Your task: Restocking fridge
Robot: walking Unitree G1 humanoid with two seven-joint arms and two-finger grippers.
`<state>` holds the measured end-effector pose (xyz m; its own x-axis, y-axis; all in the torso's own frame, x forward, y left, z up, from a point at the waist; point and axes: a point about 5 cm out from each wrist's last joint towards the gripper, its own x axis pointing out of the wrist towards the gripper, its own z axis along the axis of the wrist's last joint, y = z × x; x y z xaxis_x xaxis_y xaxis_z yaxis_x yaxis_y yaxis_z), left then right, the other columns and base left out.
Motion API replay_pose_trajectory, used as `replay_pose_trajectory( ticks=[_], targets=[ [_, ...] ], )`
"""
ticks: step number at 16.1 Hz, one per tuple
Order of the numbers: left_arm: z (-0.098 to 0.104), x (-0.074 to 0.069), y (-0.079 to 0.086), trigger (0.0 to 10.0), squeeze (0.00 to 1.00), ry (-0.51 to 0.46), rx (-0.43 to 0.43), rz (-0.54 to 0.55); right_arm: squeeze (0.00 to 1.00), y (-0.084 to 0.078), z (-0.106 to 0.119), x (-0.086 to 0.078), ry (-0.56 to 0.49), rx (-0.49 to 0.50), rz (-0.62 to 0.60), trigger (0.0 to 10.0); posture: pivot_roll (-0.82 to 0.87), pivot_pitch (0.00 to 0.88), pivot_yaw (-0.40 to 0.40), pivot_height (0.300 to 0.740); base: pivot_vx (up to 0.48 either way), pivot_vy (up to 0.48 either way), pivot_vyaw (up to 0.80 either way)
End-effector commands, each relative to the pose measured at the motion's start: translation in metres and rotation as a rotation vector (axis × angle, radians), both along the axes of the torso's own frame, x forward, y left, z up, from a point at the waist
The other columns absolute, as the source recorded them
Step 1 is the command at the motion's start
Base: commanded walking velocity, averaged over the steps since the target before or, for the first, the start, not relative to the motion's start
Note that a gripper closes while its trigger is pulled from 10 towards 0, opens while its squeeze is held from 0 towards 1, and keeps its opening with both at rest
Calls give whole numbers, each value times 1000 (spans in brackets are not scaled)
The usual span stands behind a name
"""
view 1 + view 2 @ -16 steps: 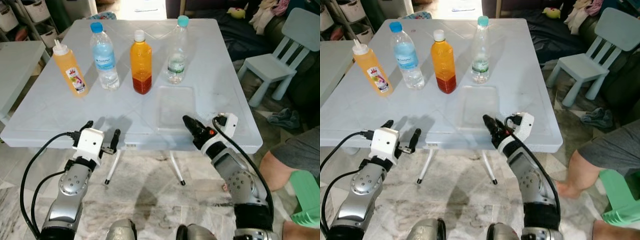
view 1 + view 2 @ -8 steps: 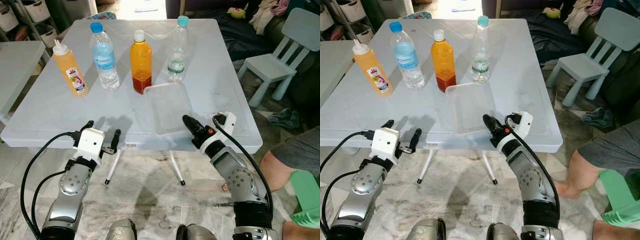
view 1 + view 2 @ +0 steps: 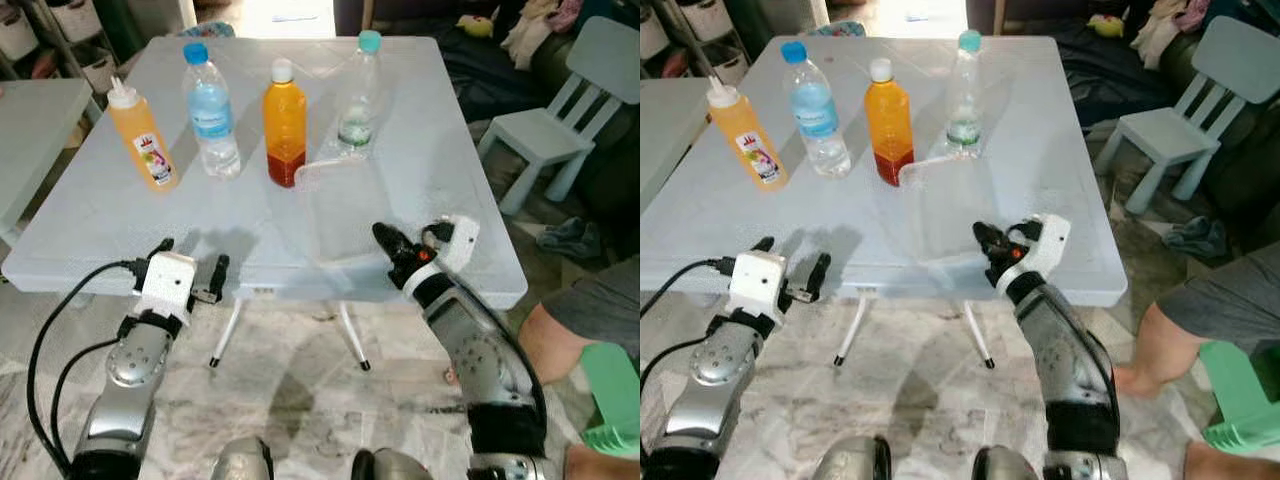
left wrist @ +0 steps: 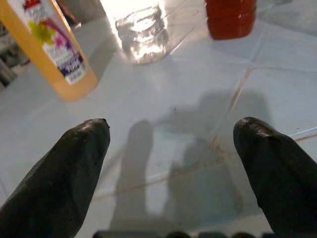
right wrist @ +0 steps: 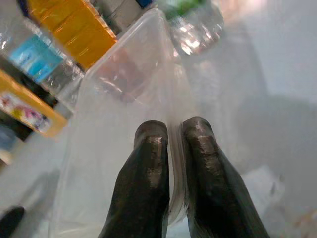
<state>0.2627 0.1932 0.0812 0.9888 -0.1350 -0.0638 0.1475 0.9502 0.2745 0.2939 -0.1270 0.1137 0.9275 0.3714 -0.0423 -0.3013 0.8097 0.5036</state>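
Pale blue square desk (image 3: 120, 215) on thin legs over a marbled floor (image 3: 300, 390), a light blue child's chair (image 3: 570, 110) off to the right side, a person's bare knee (image 3: 555, 330) and a green stool (image 3: 615, 390) at the right edge.

Right end effector (image 3: 388, 246) at the near desk edge, fingers (image 5: 148, 163) clenched on the right wall of a clear plastic container (image 3: 335, 205). Container tilted up, far end raised toward the bottles, right rim pinched between the two black fingertips, as seen in the right wrist view.

Just beyond the far end of that container: orange juice bottle (image 3: 283, 122) with a white cap, red layer at its bottom, and a clear bottle (image 3: 357, 100) with a teal cap and green label. Farther from the right end effector, toward the left arm's side: water bottle (image 3: 210, 110) with a blue cap, then a yellow squeeze bottle (image 3: 140, 135) with a white nozzle and printed label. All four upright in a row across the desk.

Left end effector (image 3: 187, 270) released, fingers (image 4: 54, 168) spread wide, holding nothing, hovering just over the near desk edge. Ahead of it, well apart: yellow squeeze bottle, base of the water bottle and base of the orange juice bottle. Shadows of both fingers cast on the desk surface between them.
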Motion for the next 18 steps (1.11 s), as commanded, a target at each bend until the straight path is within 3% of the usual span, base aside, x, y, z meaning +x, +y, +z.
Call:
replay_pose_trajectory(
  ticks=[1,2,3,6,8,10,12,14,15,18],
  targets=[
    [-9,-4,2,10000,0,50,-37,31,0,-3,-11,-7,19,-118,-18,4667,76,62,4,740,0,0,0],
    [-12,-5,1,10000,0,67,-56,32,0,-3,-11,-10,9,-144,-21,6627,73,51,3,740,0,0,0],
    [-16,-8,0,10000,0,79,-58,26,0,-4,-12,-14,0,-169,-23,10000,66,30,-2,740,0,0,0],
    [-27,-14,-4,10000,0,112,-65,27,0,-14,-15,-24,-14,-227,-65,10000,55,0,-18,740,-91,0,0],
    [-27,-11,-9,10000,0,107,-78,26,0,-18,-19,-25,-2,-251,-85,10000,48,0,-23,740,-306,0,0],
    [-24,-4,-12,10000,0,90,-87,31,0,-17,-18,-21,2,-286,-91,10000,44,0,-25,740,-317,0,0],
    [-22,0,-12,10000,0,78,-89,35,0,-17,-12,-16,-70,-342,-119,10000,37,0,-22,740,-326,0,0],
    [-22,0,-11,10000,0,77,-88,37,0,-13,-10,-18,-87,-273,-62,10000,34,0,-21,740,-336,0,0],
    [-22,1,-11,10000,0,78,-88,38,0,-13,-9,-18,-106,-333,-76,10000,31,0,-20,740,-337,0,0],
    [-23,2,-14,10000,0,76,-87,32,0,-13,-11,-18,-66,-228,-65,10000,31,0,-18,740,-339,0,0]
  ],
)
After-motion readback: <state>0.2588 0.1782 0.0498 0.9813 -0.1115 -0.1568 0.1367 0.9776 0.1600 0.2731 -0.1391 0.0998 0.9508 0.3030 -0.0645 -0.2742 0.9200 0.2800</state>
